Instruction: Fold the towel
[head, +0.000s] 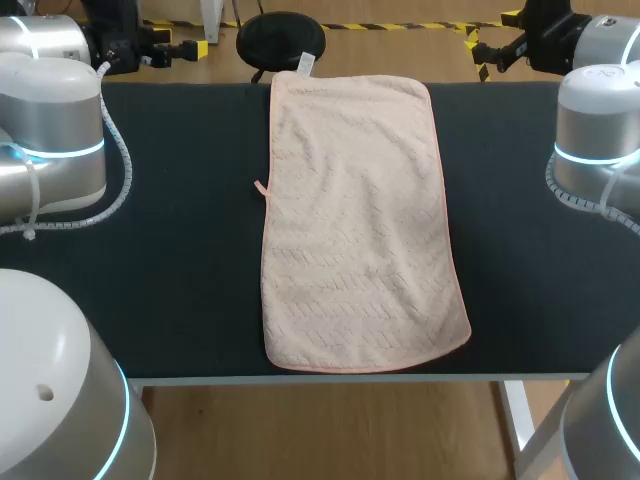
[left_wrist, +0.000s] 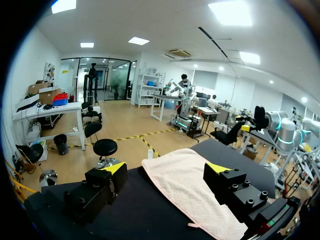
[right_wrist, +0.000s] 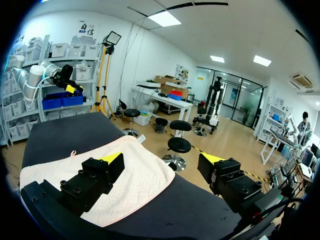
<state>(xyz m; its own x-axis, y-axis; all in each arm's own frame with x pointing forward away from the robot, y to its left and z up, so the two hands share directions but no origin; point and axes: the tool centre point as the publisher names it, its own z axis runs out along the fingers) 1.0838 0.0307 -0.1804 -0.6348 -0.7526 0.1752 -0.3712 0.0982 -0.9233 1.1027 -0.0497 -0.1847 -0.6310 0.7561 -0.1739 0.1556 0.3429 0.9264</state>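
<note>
A pale pink towel (head: 355, 220) lies spread flat on the black table (head: 170, 260), its long side running from the far edge to the near edge. A small loop (head: 260, 186) sticks out of its left edge and a tag (head: 305, 63) hangs at the far edge. My left gripper (head: 175, 45) hovers open off the far left corner, with the towel (left_wrist: 185, 185) ahead of its fingers (left_wrist: 107, 182). My right gripper (head: 490, 35) hovers open off the far right corner, the towel (right_wrist: 145, 180) ahead of it and below. Neither gripper (left_wrist: 167, 170) (right_wrist: 162, 160) touches anything.
Black tabletop (head: 530, 280) shows on both sides of the towel. My arms' silver links stand over the left side (head: 50, 130) and the right side (head: 600, 130) of the table. The towel's near end lies close to the table's front edge (head: 200, 378).
</note>
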